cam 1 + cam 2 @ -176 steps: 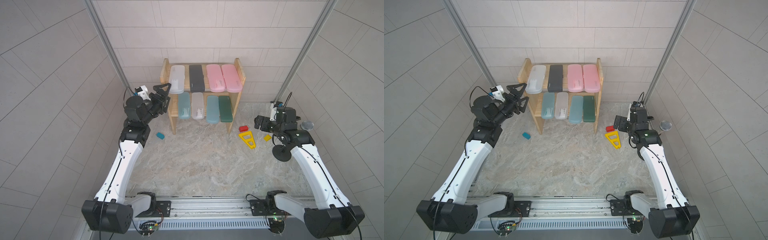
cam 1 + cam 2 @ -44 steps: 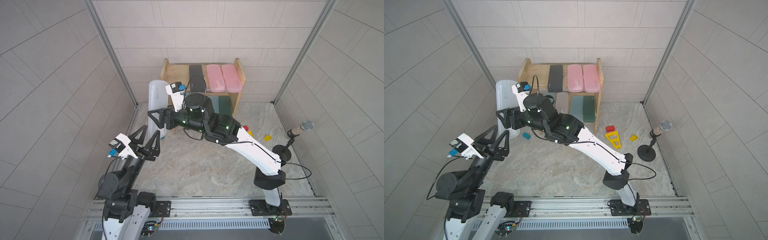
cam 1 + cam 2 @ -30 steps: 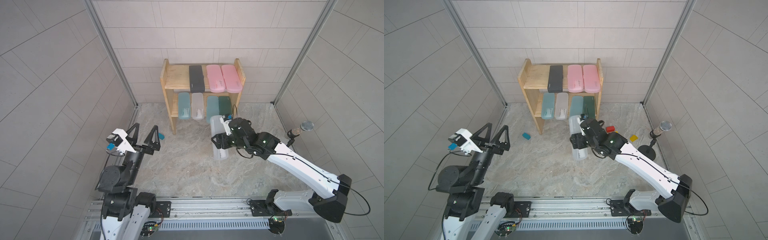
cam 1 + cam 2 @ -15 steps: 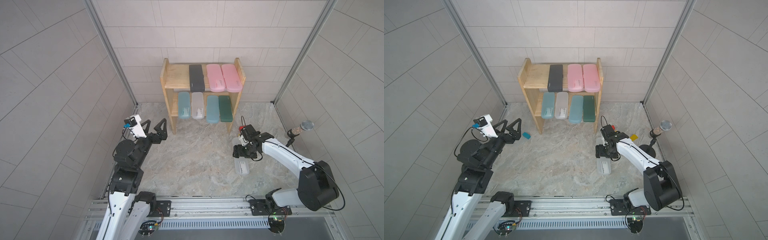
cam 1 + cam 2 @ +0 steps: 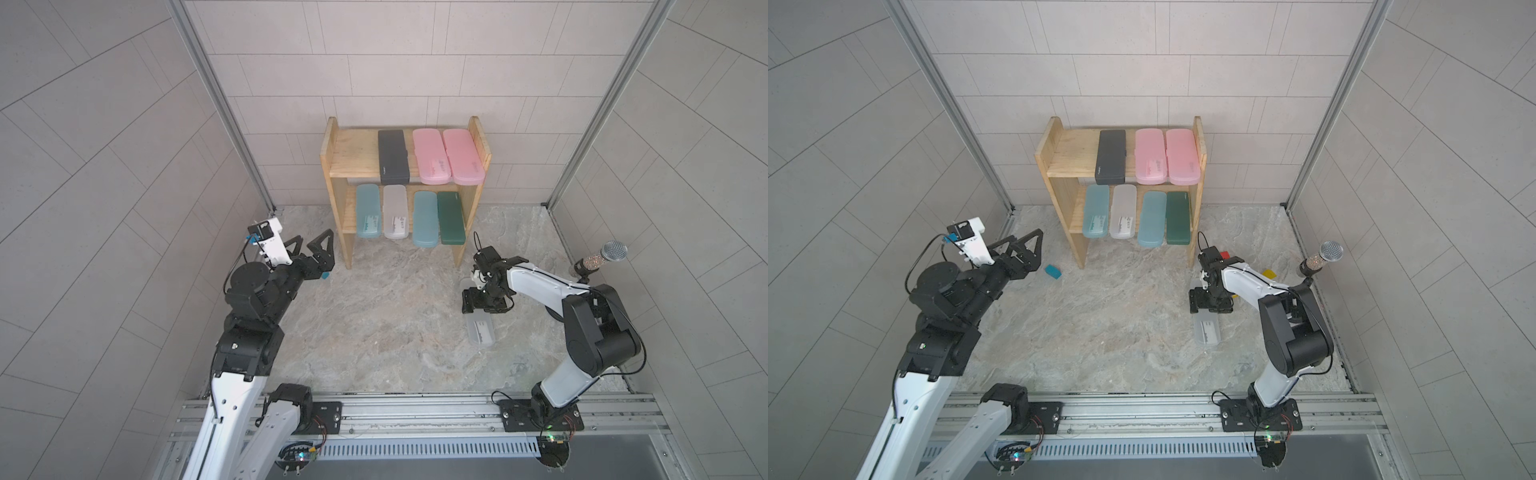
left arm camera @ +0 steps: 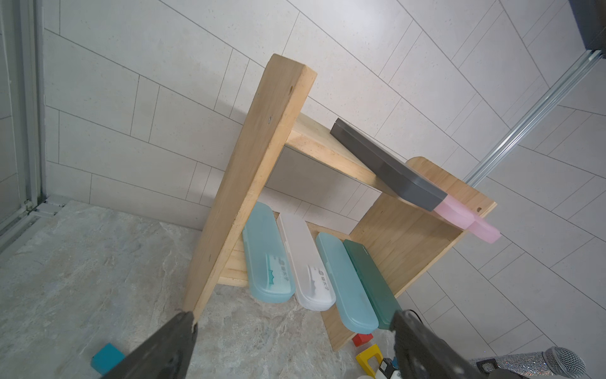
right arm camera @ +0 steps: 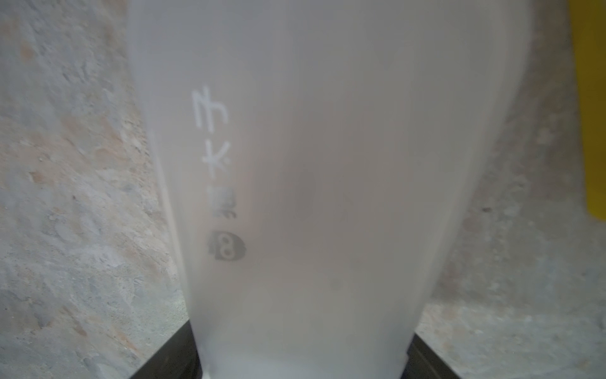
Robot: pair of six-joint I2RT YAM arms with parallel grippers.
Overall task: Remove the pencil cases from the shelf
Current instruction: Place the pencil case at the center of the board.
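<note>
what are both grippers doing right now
left gripper: open, empty
right gripper: jaws either side of the frosted white case; gripping it or not cannot be told

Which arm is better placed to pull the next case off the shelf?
Left. The left claw is open, empty and close beside the shelf, facing the cases on it. The right claw straddles the frosted white case on the floor; whether it has let go is unclear.
</note>
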